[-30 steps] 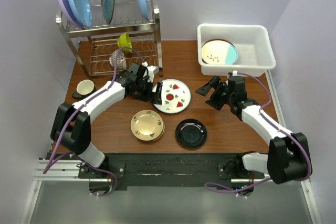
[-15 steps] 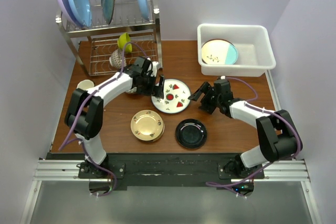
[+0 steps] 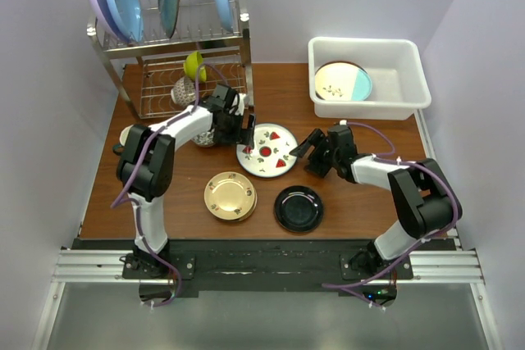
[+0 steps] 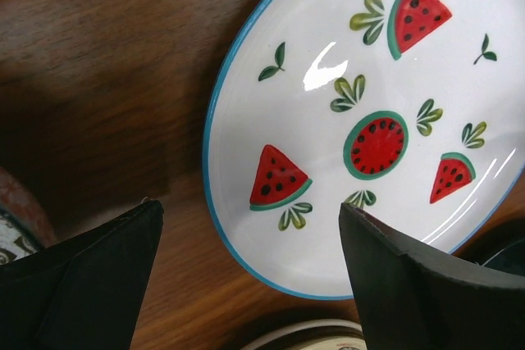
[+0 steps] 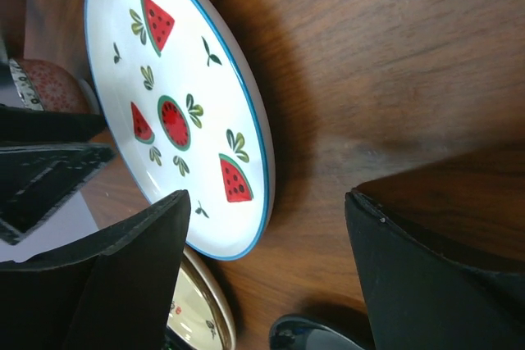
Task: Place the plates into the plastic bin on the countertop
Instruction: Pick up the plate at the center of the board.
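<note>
A white plate with red watermelon spots (image 3: 267, 149) lies flat on the wood countertop (image 3: 369, 194). My left gripper (image 3: 245, 135) is open at its left rim; in the left wrist view (image 4: 248, 212) the plate (image 4: 369, 120) lies just ahead between the jaws. My right gripper (image 3: 309, 147) is open at its right rim; in the right wrist view (image 5: 267, 198) the rim (image 5: 176, 112) sits between the jaws. A gold-tan plate (image 3: 230, 196) and a glossy black plate (image 3: 298, 207) lie nearer. The white plastic bin (image 3: 406, 63) holds a cream-and-teal plate (image 3: 343, 81).
A steel wire rack (image 3: 172, 38) at the back left holds blue and lilac plates, a lime-green bowl (image 3: 194, 65) and a patterned cup (image 3: 184, 94). A red patterned bowl (image 5: 49, 84) sits by the left arm. A small cup (image 3: 131, 135) stands at the left edge.
My right gripper has moved left up to the watermelon plate's right rim. My left gripper has shifted a little back along the plate's left rim. The plates have not moved.
</note>
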`<act>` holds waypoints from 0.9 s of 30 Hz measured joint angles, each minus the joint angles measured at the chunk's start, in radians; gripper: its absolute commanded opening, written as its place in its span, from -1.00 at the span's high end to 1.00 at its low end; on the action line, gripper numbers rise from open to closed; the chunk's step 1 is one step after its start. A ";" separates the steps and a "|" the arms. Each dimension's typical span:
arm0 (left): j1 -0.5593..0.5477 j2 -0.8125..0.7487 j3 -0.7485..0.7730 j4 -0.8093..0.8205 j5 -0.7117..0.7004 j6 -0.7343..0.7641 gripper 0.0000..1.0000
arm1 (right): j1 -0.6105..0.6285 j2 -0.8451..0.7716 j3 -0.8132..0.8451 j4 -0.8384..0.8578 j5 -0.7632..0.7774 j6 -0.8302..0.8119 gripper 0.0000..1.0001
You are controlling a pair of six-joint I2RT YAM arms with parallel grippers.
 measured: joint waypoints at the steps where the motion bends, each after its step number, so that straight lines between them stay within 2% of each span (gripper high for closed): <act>1: 0.000 0.009 0.000 0.000 0.003 0.000 -0.85 | 0.000 0.006 0.000 0.012 0.000 0.005 -0.58; 27: -0.008 0.000 -0.109 0.167 0.191 0.000 -0.79 | 0.010 0.132 -0.007 0.288 -0.029 0.081 -0.52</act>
